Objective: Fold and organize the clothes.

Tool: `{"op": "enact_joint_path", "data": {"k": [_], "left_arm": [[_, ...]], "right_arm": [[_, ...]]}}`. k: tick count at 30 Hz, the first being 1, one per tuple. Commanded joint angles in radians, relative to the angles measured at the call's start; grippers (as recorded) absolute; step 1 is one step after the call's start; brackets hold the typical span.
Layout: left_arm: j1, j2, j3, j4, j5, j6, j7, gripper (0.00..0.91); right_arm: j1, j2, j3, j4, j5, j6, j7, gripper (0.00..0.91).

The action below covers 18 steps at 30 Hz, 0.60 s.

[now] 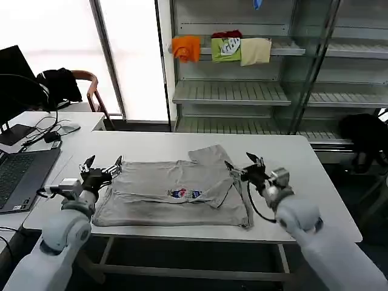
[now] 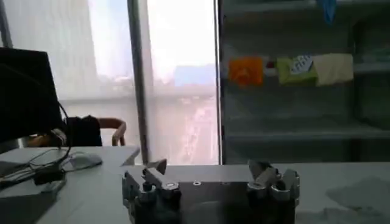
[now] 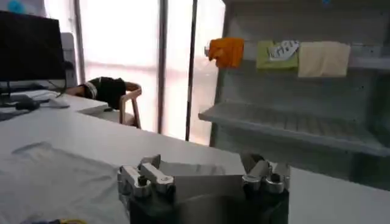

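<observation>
The left gripper (image 1: 102, 165) hangs with its fingers spread apart well above the left edge of the grey shirt (image 1: 176, 194), holding nothing. In its own wrist view the two fingertips (image 2: 156, 168) stand wide of each other over the pale table (image 2: 91, 182). The right gripper (image 1: 244, 167) sits well above the shirt's right edge, also spread wide, its fingertips (image 3: 152, 163) parted with only cloth and tabletop behind them; it does not touch the fabric.

The shirt lies flat in the middle of the white table (image 1: 303, 163), partly folded, with one sleeve turned inward over the small coloured chest print (image 1: 185, 193).

To the left of the table a laptop (image 1: 18, 176) lies open, with a tangle of cables (image 1: 45, 130) behind it and a dark monitor (image 1: 12, 73) at the edge. A wooden chair (image 1: 94, 91) with a black garment (image 1: 60, 85) draped on it stands by the window. Beyond the table a metal shelf rack (image 1: 242, 91) holds orange (image 1: 186, 47), green (image 1: 225, 50) and cream (image 1: 256, 51) folded clothes.

Both arms reach forward from the body, elbows low, wrists well above the tabletop
</observation>
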Motion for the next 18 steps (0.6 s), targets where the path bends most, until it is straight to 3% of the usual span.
{"op": "enact_joint_path", "data": {"k": [1, 4, 6, 18], "left_arm": [[-0.231, -0.019, 0.096, 0.310, -0.009, 0.105, 0.058, 0.907], [-0.262, -0.017, 0.117, 0.358, -0.008, 0.127, 0.068, 0.907], [-0.280, -0.017, 0.128, 0.382, -0.008, 0.154, 0.076, 0.907], [-0.394, -0.033, 0.191, 0.582, 0.071, 0.162, 0.157, 0.907]], "right_arm": [[0.336, 0.257, -0.082, -0.633, -0.225, -0.004, -0.233, 0.907], [0.379, 0.313, -0.062, -0.749, -0.315, 0.005, -0.281, 0.907], [0.399, 0.343, -0.054, -0.802, -0.357, 0.005, -0.281, 0.907], [0.428, 0.397, -0.036, -0.902, -0.381, 0.011, -0.270, 0.907]]}}
